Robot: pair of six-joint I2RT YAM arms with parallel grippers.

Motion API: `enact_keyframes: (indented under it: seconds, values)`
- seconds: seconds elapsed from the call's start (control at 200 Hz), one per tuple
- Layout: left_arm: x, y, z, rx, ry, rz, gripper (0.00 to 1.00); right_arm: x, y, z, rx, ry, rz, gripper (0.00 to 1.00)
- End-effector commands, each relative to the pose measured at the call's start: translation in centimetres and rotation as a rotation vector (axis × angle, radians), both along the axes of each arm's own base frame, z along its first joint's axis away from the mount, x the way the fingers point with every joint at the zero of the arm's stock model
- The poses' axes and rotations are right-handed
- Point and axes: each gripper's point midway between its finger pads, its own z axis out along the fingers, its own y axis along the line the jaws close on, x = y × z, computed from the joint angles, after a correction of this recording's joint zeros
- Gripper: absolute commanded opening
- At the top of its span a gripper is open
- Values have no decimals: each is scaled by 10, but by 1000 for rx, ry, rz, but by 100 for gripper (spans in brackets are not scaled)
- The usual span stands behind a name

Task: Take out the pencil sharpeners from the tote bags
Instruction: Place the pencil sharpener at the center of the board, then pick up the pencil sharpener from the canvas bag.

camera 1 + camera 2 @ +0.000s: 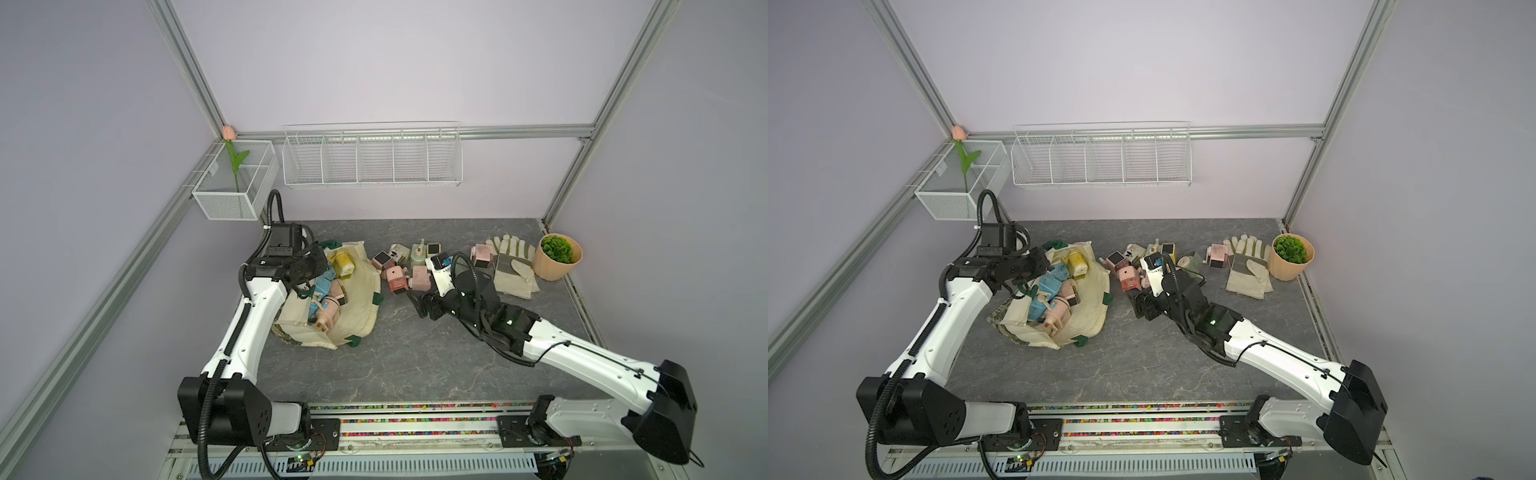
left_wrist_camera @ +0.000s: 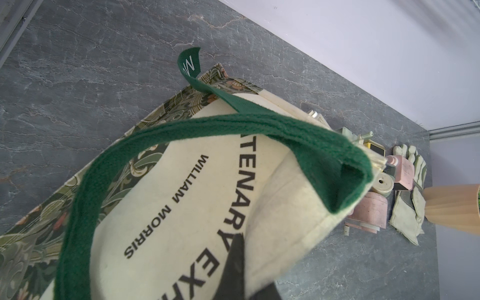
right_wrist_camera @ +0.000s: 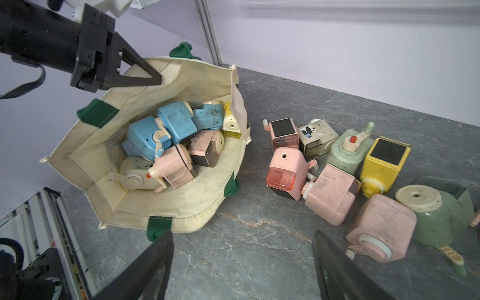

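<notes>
Seven or more sharpeners (image 3: 176,124) lie heaped inside the tote (image 3: 85,155). At least eight others form a pile (image 3: 330,192) on the table (image 3: 259,220) just beside its mouth. The tote lies slumped on its side, mouth gaping toward that pile.

Left claw (image 3: 155,78): jaws together, clamped on the tote's upper rim, holding the mouth open.

Right claw (image 3: 241,265): jaws apart with nothing between them, hanging over bare table between tote and pile.

Step in hand, as judged: pick one more sharpener from the pile to pack into the tote.

Recommendations:
- Hold the rim high during the release, or canvas may fold over the load.
- Take a pink unit from the pile's edge nearest the mouth, and enter over the tote's lower lip.
- Close across its flat sides, not on the crank or round cap, which would likely roll or slip.
- Keep clear of the handles (image 3: 97,113) so no cloth is pinched.

Materials:
- The sharpeners are hard moulded plastic, boxy with rounded corners. Cranks and round caps protrude, and some have dark drawers. Surfaces are smooth but scuffed and grimy.
- The tote is limp cream canvas, soiled inside, with dark green webbing handles. The left wrist view shows a floral band (image 2: 39,233) at its base.
- The table is grey, veined and matt.
</notes>
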Motion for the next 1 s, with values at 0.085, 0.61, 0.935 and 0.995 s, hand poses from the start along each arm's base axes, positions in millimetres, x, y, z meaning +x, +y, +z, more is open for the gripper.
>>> enact_keyframes:
  seconds: [0.085, 0.61, 0.935, 0.995]
  values:
    - [-7, 2, 7, 4, -3, 13, 0, -18, 10, 7, 9, -14, 70, 82]
    - [-7, 5, 7, 20, 1, 23, 0, -44, 48, 12, 2, -56, 209, 79]
    - [-12, -1, 16, -15, -27, -1, 0, -46, 90, -7, -37, -60, 316, 73]
    - [-13, -1, 18, -18, -36, -1, 0, -48, 104, -15, -49, -53, 352, 73]
